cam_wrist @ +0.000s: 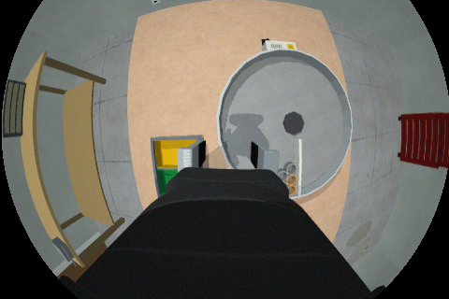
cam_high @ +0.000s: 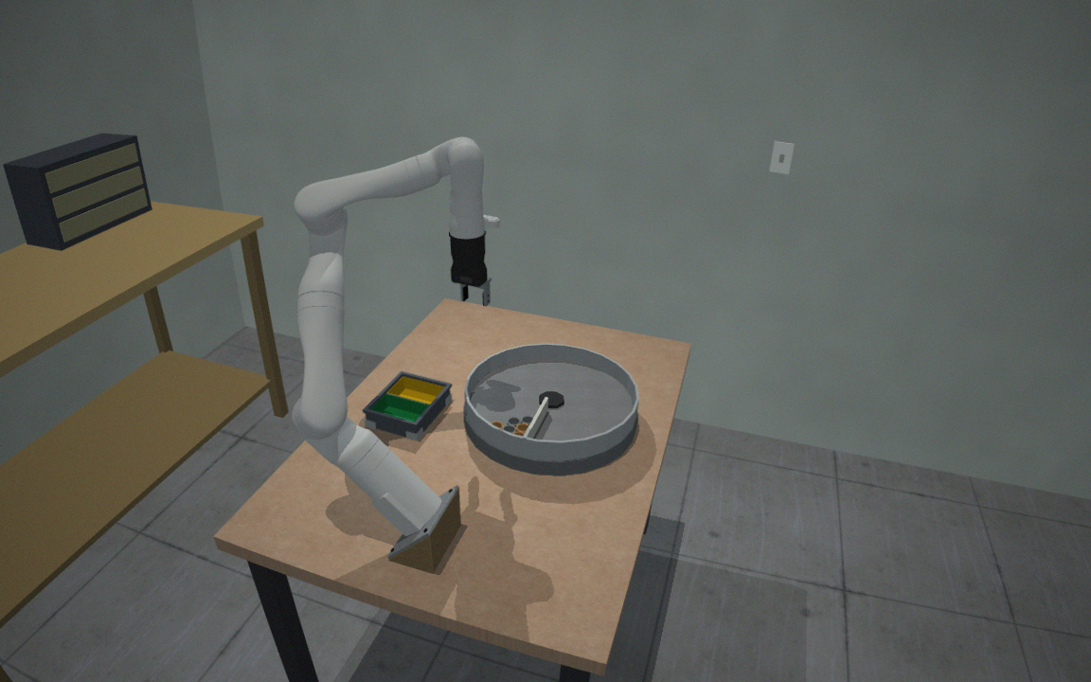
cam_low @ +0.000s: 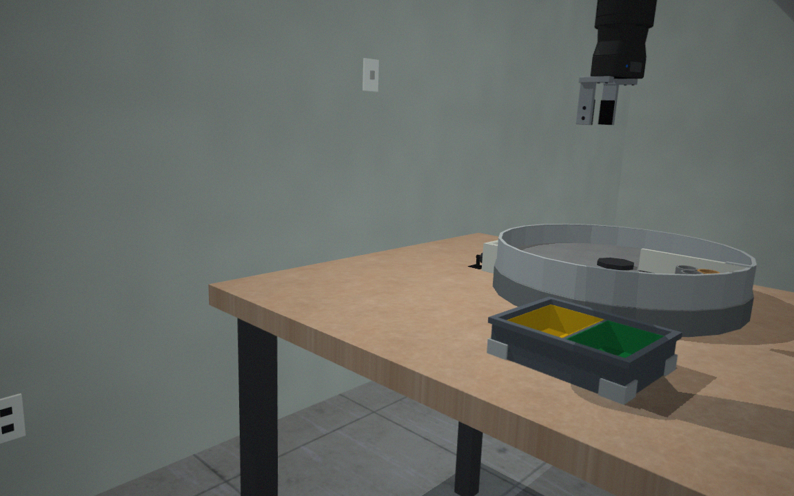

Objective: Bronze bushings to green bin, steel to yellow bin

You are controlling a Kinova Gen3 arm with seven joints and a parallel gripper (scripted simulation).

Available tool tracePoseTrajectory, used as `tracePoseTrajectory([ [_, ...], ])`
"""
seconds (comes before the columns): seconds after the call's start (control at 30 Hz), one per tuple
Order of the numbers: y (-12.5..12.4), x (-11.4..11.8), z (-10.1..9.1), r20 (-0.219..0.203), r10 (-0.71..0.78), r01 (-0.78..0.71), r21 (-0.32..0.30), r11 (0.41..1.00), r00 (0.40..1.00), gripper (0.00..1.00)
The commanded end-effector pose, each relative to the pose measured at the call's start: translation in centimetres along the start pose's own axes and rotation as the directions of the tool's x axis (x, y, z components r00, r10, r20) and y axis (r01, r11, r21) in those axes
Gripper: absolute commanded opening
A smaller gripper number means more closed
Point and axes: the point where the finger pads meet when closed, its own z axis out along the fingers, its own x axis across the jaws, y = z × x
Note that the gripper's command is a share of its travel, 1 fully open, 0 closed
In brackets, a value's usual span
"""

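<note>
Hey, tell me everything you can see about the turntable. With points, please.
The turntable (cam_high: 551, 457) (cam_low: 622, 293) (cam_wrist: 343, 103) is round, with a pale grey faceted wall above a darker base. Inside are a flat grey floor, a dark central hub and a straight off-white divider. It sits level on the table, carrying bronze and steel-grey bushings clustered by the divider.

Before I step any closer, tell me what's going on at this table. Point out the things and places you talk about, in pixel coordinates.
A robot arm (cam_high: 322, 339) is set to sort bushings but handles none yet: its open fingers (cam_high: 474, 294) (cam_low: 596, 123) hang high above the table. Bronze and steel bushings sit bunched against the white bar (cam_high: 537, 417) (cam_wrist: 300, 168) inside the turntable (cam_high: 551, 454) (cam_low: 622, 293) (cam_wrist: 222, 121). The bins stand beside it.
</note>
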Motion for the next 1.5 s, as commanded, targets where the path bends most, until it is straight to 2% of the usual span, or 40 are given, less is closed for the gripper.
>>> tracePoseTrajectory([
  [0.0, 0.6, 0.9, -2.4, -0.004, 0.006, -0.006, 0.012, 1.000, 1.000, 1.00],
  [0.07, 1.2, 1.4, -4.1, -0.004, 0.006, -0.006, 0.012, 1.000, 1.000, 1.00],
  [0.17, 1.2, 1.4, -4.1, -0.004, 0.006, -0.006, 0.012, 1.000, 1.000, 1.00],
  [0.33, 2.7, 2.4, -8.3, -0.004, 0.006, -0.006, 0.012, 1.000, 1.000, 1.00],
  [0.73, 2.7, 2.4, -8.3, -0.004, 0.006, -0.006, 0.012, 1.000, 1.000, 1.00],
  [0.9, 2.7, 2.4, -8.3, 0.021, -0.109, 0.109, -0.013, 0.994, 0.994, 1.00],
  [1.47, 2.7, 2.4, -8.3, 0.020, -0.110, 0.110, -0.013, 0.994, 0.994, 1.00],
])
